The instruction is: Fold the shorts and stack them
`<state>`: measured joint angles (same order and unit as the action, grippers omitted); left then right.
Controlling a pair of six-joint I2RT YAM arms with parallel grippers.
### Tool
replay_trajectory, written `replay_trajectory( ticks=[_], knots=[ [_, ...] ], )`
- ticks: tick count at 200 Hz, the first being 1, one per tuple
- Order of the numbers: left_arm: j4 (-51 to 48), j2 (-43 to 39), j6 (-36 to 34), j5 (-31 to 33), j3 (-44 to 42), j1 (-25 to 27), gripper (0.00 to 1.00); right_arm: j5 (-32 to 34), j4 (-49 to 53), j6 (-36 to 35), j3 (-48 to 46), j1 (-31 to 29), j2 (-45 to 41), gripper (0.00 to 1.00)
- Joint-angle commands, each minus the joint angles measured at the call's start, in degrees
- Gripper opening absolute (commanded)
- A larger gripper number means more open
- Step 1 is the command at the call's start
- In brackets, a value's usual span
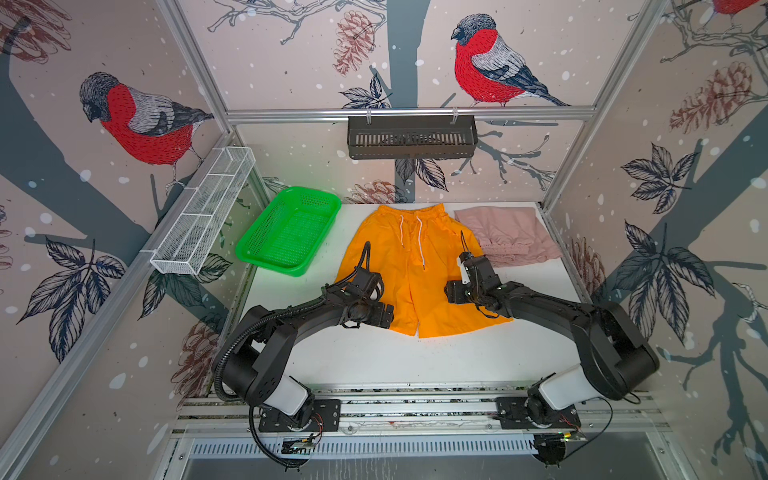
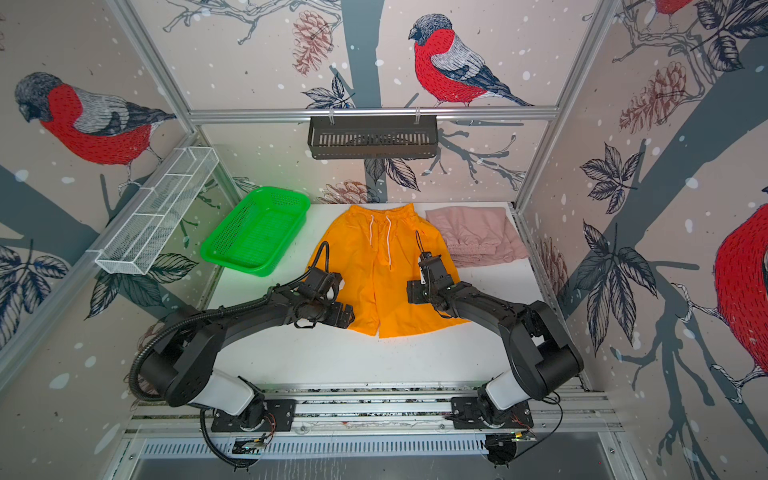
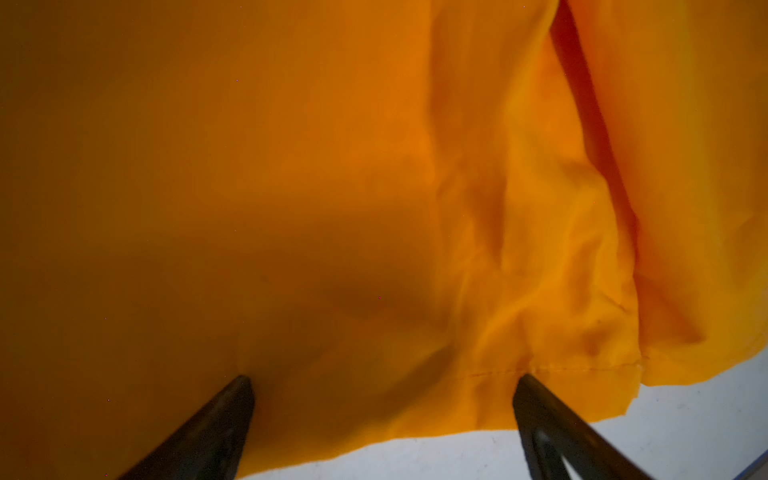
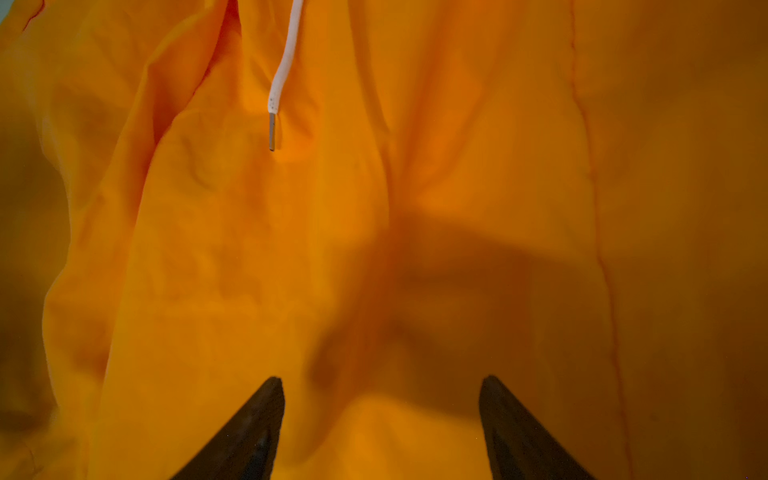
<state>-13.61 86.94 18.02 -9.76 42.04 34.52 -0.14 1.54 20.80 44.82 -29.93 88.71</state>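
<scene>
The orange shorts (image 1: 415, 266) (image 2: 386, 270) lie spread flat mid-table, waistband at the far side, with a white drawstring (image 1: 420, 245) (image 4: 282, 70) running down the front. The pink shorts (image 1: 507, 237) (image 2: 478, 232) sit folded at the back right, touching the orange ones. My left gripper (image 1: 390, 315) (image 2: 348, 318) (image 3: 382, 377) is open just above the left leg's hem, near the table. My right gripper (image 1: 451, 293) (image 2: 412, 293) (image 4: 383, 378) is open over the right leg, with creased orange cloth (image 4: 374, 208) below it. Neither holds anything.
A green mesh basket (image 1: 309, 192) (image 2: 276, 192) stands at the back left. On the left wall hangs a white wire rack (image 1: 203, 216), and on the back rail a black slotted shelf (image 1: 411, 137). White tabletop (image 1: 374, 357) shows in front of the shorts.
</scene>
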Motion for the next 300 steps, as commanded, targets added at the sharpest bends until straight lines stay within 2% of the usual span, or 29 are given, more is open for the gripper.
replay_trajectory(
  ticks=[1,49,65,89,101,119,140,158,184,196,215,253,273,300],
  knots=[
    [1.3,-0.2,2.0,-2.2,-2.3,3.1,0.97,3.4,-0.7,-3.0,3.9,-1.2,3.6,0.76],
    [3.9,-3.4,11.8,-1.3,-6.6,14.8,0.97,3.7,2.9,-6.4,13.5,-2.8,10.5,0.76],
    [2.8,-5.4,15.6,-0.6,-7.3,16.9,0.97,4.1,4.9,-6.4,15.6,-2.9,10.7,0.76],
    [-8.5,-8.7,17.8,5.7,-3.2,17.1,0.98,4.5,7.5,-5.7,15.2,-3.1,7.7,0.77],
    [-16.4,-9.8,17.9,11.9,1.7,16.7,0.98,4.5,8.7,-4.9,13.9,-3.7,5.4,0.77],
    [-24.2,-9.8,14.6,18.3,11.2,15.4,0.98,3.3,9.9,-2.8,10.9,-5.3,2.0,0.77],
    [-25.5,-7.6,7.3,17.5,22.2,12.1,0.98,2.5,10.1,1.1,7.0,-8.5,-1.9,0.78],
    [-20.7,-4.9,1.2,16.8,27.7,7.8,0.98,2.6,9.7,4.2,3.8,-12.3,-4.2,0.77],
    [-9.7,2.2,-8.5,10.4,32.9,0.7,0.98,6.4,10.0,8.6,0.8,-17.9,-5.0,0.79],
    [-6.8,7.4,-12.3,9.5,36.7,-1.2,0.97,7.7,9.4,10.9,-0.6,-19.6,-5.2,0.79],
    [-4.4,16.0,-19.2,7.0,42.9,-1.6,0.97,9.9,8.3,14.4,-2.4,-21.5,-5.4,0.8],
    [-12.6,32.2,-25.7,2.9,61.3,-1.9,0.97,14.6,9.3,18.0,-3.9,-23.8,-3.7,0.84],
    [-12.0,37.3,-26.8,0.8,65.4,-2.3,0.97,13.7,7.6,19.1,-5.8,-24.1,-3.7,0.84],
    [-8.7,42.7,-27.7,1.1,67.9,-2.4,0.97,14.8,8.2,20.3,-7.8,-24.2,-4.0,0.85]
  ],
)
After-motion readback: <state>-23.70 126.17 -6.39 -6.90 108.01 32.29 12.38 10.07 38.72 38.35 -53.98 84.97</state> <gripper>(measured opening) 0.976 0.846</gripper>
